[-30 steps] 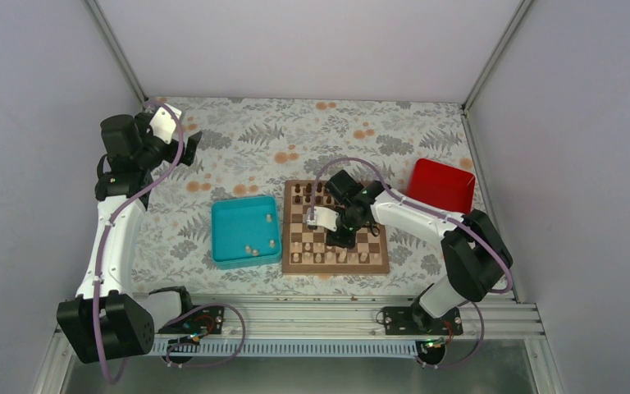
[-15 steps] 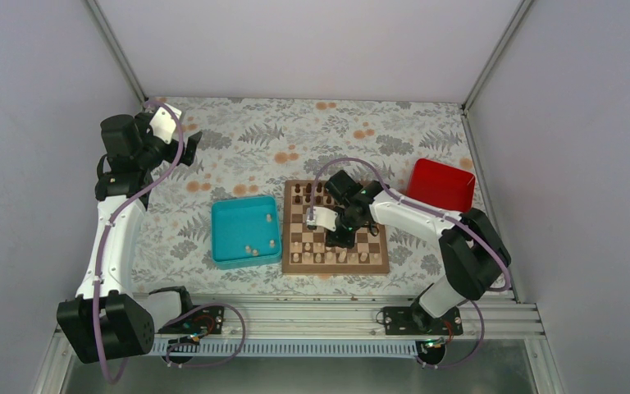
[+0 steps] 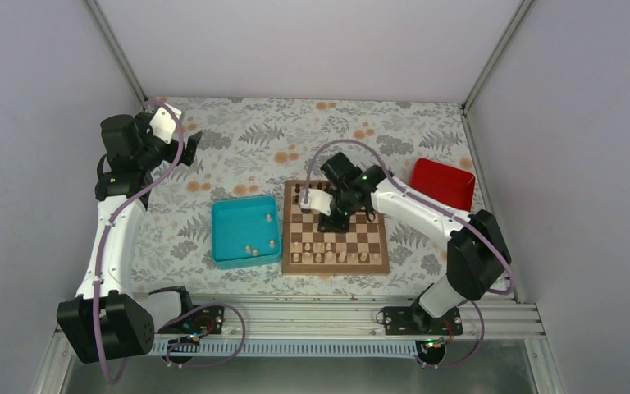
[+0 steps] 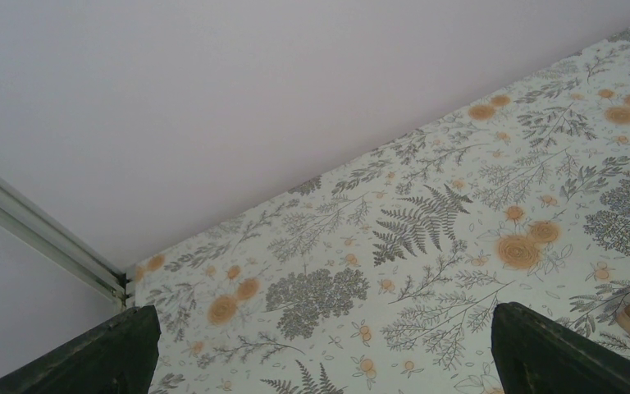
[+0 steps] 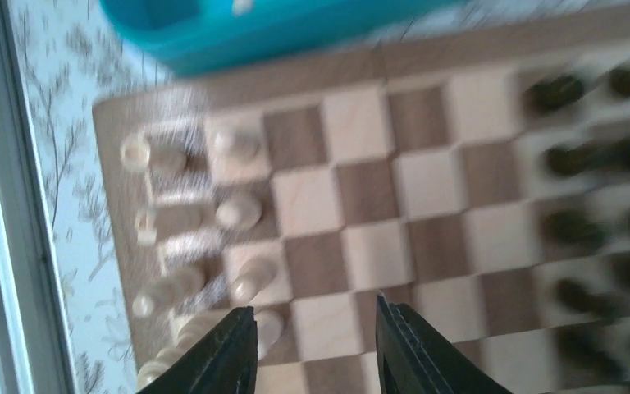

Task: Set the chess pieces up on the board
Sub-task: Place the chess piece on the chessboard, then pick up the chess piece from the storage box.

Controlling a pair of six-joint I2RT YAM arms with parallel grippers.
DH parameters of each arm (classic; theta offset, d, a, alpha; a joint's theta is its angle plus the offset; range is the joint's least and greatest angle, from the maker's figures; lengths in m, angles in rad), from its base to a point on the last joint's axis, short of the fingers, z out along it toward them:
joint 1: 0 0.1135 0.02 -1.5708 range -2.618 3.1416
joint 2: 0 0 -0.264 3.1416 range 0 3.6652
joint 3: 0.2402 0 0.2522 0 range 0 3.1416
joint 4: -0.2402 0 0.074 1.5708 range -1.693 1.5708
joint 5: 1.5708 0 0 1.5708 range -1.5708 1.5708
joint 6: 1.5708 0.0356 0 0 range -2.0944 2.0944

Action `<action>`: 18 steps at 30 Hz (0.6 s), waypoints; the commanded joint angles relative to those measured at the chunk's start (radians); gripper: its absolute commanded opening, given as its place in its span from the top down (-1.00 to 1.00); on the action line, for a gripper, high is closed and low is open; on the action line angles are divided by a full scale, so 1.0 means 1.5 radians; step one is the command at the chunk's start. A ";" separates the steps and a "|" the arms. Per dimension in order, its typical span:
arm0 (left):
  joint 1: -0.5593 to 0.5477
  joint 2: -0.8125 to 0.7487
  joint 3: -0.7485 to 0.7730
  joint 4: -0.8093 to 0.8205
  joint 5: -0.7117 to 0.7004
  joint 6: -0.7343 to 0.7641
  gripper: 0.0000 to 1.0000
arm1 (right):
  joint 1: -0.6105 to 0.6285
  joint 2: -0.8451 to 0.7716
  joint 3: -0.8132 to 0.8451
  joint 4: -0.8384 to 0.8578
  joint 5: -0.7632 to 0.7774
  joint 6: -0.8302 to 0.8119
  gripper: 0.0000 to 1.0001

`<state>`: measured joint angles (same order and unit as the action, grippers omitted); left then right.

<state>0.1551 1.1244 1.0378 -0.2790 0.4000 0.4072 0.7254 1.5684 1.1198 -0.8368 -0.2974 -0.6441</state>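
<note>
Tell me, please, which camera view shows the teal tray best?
The top external view. It shows the whole teal tray, beside the chessboard, with a few pale chess pieces inside. The right wrist view shows only a blurred part of its wall at the top edge. The left wrist view does not show it.

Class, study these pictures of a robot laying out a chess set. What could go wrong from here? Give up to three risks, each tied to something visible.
1. The right tool hangs well above the board's middle, near closely packed pale chess pieces; a low sideways move could topple them.
2. Dark chess pieces crowd the board's far rows, near its likely path.
3. The tray pieces in the teal tray look tiny; a grasp may slip.
</note>
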 commanded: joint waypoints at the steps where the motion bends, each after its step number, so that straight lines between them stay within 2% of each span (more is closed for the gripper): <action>1: 0.003 -0.008 0.017 -0.005 0.004 -0.002 -1.00 | 0.013 0.015 0.131 -0.021 0.012 -0.003 0.23; 8: 0.003 -0.018 0.015 -0.003 0.005 -0.002 -1.00 | 0.088 0.171 0.323 -0.023 0.068 0.003 0.18; 13: 0.003 -0.025 0.016 -0.004 0.010 -0.002 -1.00 | 0.139 0.273 0.405 -0.027 0.117 -0.026 0.14; 18: 0.003 -0.030 0.010 0.000 0.005 0.000 -1.00 | 0.165 0.332 0.453 -0.031 0.130 -0.076 0.07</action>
<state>0.1551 1.1011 1.0378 -0.2852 0.4004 0.4072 0.9562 2.0327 1.7306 -0.8593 -0.1467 -0.6838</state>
